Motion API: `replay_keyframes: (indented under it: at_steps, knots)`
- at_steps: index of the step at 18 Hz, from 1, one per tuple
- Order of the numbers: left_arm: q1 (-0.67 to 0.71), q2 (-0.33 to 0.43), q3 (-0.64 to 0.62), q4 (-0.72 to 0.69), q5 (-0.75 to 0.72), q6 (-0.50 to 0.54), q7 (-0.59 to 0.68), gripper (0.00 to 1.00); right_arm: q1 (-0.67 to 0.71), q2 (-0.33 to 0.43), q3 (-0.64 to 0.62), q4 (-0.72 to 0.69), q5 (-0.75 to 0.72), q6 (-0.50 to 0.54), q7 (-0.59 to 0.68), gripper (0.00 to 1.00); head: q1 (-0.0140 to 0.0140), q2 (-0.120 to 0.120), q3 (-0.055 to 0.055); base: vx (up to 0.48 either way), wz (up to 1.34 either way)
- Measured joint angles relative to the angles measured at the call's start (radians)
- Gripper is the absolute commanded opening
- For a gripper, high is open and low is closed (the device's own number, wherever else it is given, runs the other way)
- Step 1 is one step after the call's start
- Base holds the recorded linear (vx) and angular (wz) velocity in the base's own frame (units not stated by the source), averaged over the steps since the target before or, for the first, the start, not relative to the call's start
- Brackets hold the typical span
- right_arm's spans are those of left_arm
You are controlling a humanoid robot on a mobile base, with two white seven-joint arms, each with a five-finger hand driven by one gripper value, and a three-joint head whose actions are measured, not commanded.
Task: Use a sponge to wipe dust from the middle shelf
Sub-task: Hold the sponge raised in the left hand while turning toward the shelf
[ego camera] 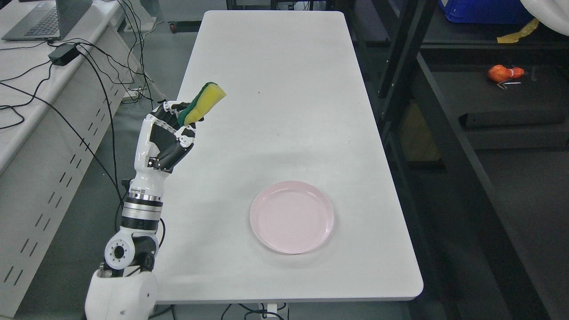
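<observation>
Head view: fingers [175, 122] pinch yellow-green sponge [202, 103].

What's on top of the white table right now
Only a pink plate, empty, sits on the table. The left hand holds the sponge above the table's left edge. Anything under the plate is hidden.

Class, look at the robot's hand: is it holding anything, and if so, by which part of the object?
The left hand holds a yellow and green sponge by its lower end; the upper end sticks up free above the fingers.
</observation>
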Motion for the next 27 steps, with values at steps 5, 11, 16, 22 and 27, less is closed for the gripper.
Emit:
replay_keyframes:
  at_steps: [5,11,16,22,27]
  knots:
    - [0.026,-0.005,-0.01,-0.004,0.019,0.0,-0.003,0.03,0.0,0.0,0.0,0.0,0.0,0.0,0.0,1.0,0.0,0.0,0.0,-0.178,0.06]
    - [0.039,-0.009,-0.036,-0.008,0.027,-0.004,-0.004,0.03,0.0,0.0,0.0,0.0,0.0,0.0,0.0,1.0,0.0,0.0,0.0,-0.225,0.0]
    - [0.042,-0.011,-0.054,-0.009,0.029,0.001,-0.006,0.03,0.0,0.0,0.0,0.0,0.0,0.0,0.0,1.0,0.0,0.0,0.0,-0.228,-0.45]
    - [0.043,-0.012,-0.086,-0.009,0.03,0.003,-0.002,0.03,0.001,0.0,0.0,0.0,0.0,0.0,0.0,1.0,0.0,0.0,0.0,-0.241,-0.45]
    - [0.04,-0.013,-0.102,-0.01,0.03,0.005,-0.001,0.03,0.0,0.0,0.0,0.0,0.0,0.0,0.0,1.0,0.0,0.0,0.0,-0.167,-0.47]
